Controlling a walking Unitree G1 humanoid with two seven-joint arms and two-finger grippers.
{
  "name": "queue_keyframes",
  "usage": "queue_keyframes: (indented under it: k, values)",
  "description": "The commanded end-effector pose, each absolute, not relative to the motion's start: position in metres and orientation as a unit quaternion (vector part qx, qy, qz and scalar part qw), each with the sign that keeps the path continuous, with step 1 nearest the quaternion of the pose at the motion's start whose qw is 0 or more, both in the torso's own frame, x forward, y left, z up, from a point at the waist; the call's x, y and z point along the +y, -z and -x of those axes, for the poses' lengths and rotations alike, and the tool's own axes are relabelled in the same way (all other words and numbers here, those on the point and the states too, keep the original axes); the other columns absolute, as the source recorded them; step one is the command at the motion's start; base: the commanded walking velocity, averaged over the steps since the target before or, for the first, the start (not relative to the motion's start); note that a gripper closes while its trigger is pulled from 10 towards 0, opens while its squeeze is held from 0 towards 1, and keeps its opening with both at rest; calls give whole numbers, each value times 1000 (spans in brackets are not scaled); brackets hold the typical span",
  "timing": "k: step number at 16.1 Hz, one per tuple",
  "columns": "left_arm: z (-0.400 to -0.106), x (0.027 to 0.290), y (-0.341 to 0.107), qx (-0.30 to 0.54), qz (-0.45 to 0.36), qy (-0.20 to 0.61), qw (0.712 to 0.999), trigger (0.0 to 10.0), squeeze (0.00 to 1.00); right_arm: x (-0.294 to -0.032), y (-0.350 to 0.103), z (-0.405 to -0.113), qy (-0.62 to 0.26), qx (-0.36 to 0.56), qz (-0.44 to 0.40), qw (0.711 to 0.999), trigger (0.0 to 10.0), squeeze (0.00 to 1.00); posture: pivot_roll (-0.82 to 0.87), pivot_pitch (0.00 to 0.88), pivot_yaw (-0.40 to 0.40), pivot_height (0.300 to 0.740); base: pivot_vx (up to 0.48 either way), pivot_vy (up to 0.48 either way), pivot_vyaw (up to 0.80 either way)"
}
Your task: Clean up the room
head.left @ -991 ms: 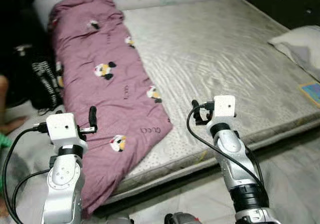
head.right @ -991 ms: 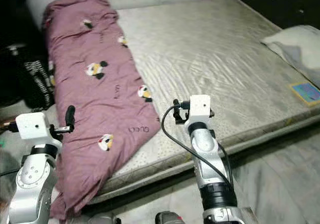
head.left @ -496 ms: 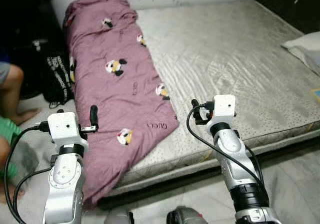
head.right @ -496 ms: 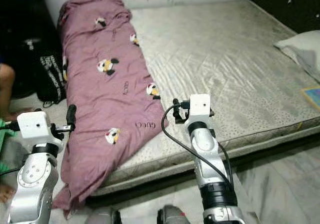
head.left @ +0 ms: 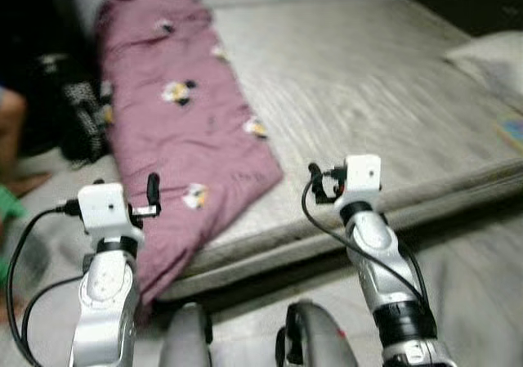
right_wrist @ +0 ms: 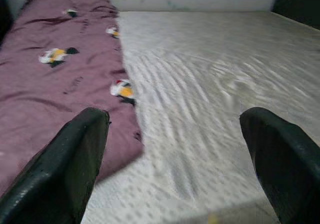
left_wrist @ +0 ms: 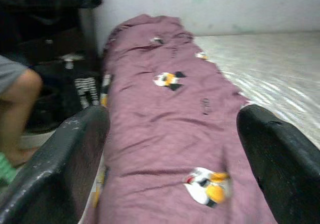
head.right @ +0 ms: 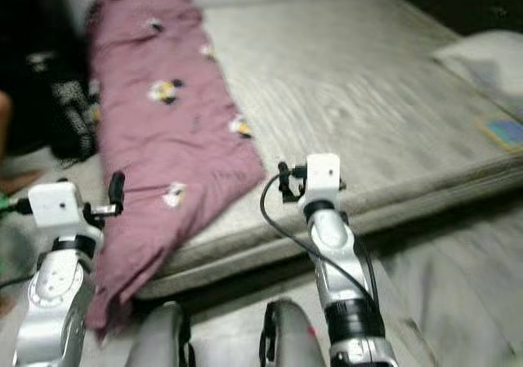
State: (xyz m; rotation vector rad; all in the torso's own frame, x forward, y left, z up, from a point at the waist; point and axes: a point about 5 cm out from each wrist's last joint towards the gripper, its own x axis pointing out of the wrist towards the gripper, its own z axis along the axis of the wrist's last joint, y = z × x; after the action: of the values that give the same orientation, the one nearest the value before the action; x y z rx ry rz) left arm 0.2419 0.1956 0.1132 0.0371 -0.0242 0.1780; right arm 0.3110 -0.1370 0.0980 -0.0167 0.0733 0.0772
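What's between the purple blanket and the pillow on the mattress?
Only bare mattress lies between the purple blanket and the pillow, seen in both eye views.

A mauve blanket (head.left: pixel 176 130) printed with small cartoon figures (black, white and orange) lies rumpled in a long strip along the left side of the bare grey mattress (head.left: pixel 368 97), from the wall end toward the near edge, where its lower corner spills over the mattress side to the floor
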Motion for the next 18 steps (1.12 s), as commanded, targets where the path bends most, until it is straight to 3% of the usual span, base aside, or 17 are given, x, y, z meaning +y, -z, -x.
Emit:
queue_keyframes:
  k: [1,18]
  values:
    - [-243,192,-115,-13,-15,-76,997,10000,0,-139,-97,-312,-37,41,10,998,10000,0,28,100,-25,642,0,0,0]
    - [-244,192,-116,-18,11,-64,998,10000,0,-136,-98,-313,-48,41,20,998,10000,0,12,122,-24,642,28,0,0]
